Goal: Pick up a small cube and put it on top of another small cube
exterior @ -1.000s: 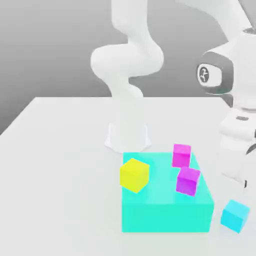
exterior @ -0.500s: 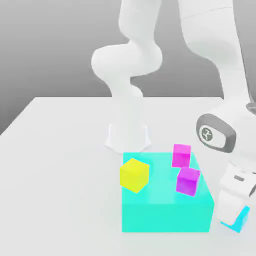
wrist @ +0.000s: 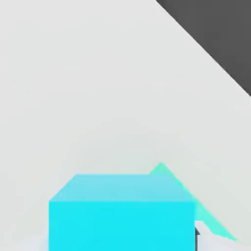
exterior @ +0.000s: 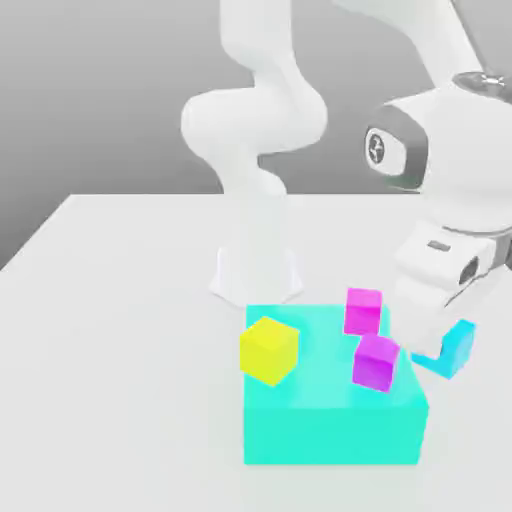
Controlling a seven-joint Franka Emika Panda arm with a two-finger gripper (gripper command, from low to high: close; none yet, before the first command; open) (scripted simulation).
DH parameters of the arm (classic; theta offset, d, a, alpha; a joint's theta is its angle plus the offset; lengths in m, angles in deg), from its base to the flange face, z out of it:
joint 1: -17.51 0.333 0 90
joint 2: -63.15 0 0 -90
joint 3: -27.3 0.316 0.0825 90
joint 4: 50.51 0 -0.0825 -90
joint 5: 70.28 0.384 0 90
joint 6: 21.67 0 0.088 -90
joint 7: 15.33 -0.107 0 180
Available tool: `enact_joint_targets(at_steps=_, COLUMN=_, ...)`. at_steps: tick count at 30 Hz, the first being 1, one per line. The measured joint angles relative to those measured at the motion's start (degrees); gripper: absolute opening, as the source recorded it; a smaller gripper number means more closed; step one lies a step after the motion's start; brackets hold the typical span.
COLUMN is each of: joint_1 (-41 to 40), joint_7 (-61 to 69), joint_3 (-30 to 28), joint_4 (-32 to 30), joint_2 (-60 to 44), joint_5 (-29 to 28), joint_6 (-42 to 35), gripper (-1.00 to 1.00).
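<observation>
Cyan cube (exterior: 450, 352) hangs clamped in the gripper (exterior: 440, 345), off the table (exterior: 120, 290), just beside the turquoise block (exterior: 330, 425) at the exterior view's right — near the magenta cubes (exterior: 375, 360). A skewed approach could knock one over — or land the cube off-centre.

White Panda arm (exterior: 262, 120) rises from its base, loops over and bends down at the exterior view's right. Wrist tilted downward. Gripper (exterior: 436, 340) hangs off the table, fingers clamped on the sky-blue cube (exterior: 450, 349).
</observation>
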Motion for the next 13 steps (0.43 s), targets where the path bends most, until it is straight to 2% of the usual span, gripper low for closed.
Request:
enact_joint_targets(at_steps=5, joint_1=-2.18, joint_7=1.81, joint_3=-1.78, joint_4=-3.4, joint_2=8.69, joint_5=-1.47, joint_6=-5.21, gripper=-1.0)
enact_joint_targets(at_steps=9, joint_1=-2.61, joint_7=1.63, joint_3=-1.78, joint_4=-6.03, joint_2=3.44, joint_5=-2.15, joint_6=2.67, gripper=-1.0)
enact_joint_targets(at_steps=10, joint_1=-2.65, joint_7=1.56, joint_3=-1.75, joint_4=-6.43, joint_2=2.38, joint_5=-2.26, joint_6=4.14, gripper=1.0)
enact_joint_targets(at_steps=13, joint_1=-2.65, joint_7=1.57, joint_3=-1.75, joint_4=-6.43, joint_2=2.38, joint_5=-2.26, joint_6=4.14, gripper=1.0)
